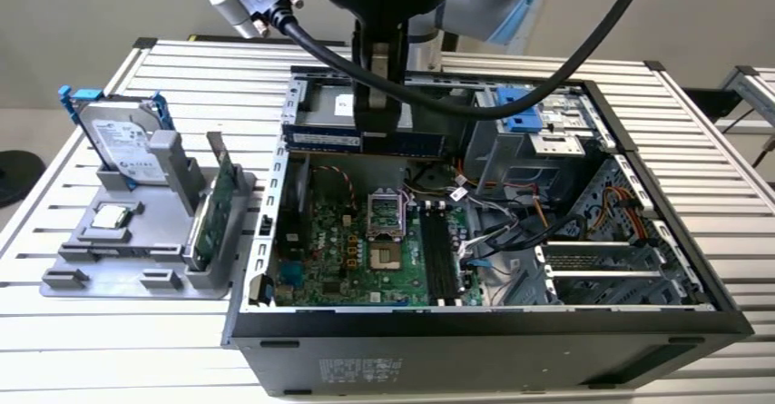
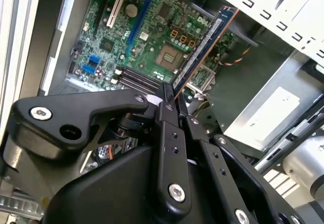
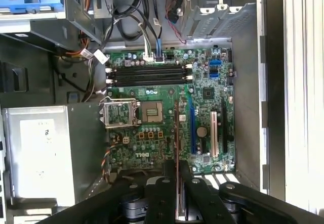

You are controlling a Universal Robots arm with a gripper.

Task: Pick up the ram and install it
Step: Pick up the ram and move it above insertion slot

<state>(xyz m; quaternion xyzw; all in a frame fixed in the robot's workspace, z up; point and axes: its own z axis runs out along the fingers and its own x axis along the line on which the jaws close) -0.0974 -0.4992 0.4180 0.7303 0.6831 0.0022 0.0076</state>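
Note:
The ram is a long dark stick with black chips, hanging level above the back of the open computer case. My gripper is shut on its top edge near the middle. In the second wrist view the ram juts out from between the black fingers, well above the motherboard. In the first wrist view the ram shows edge-on, over the board beside the processor socket. The black memory slots lie apart from the stick; in the exterior view these slots sit right of the socket.
On the exterior view's left, a grey fixture carries a silver hard drive with blue rails, an upright green expansion card and a small chip. Cables, drive bays and a power supply crowd the case.

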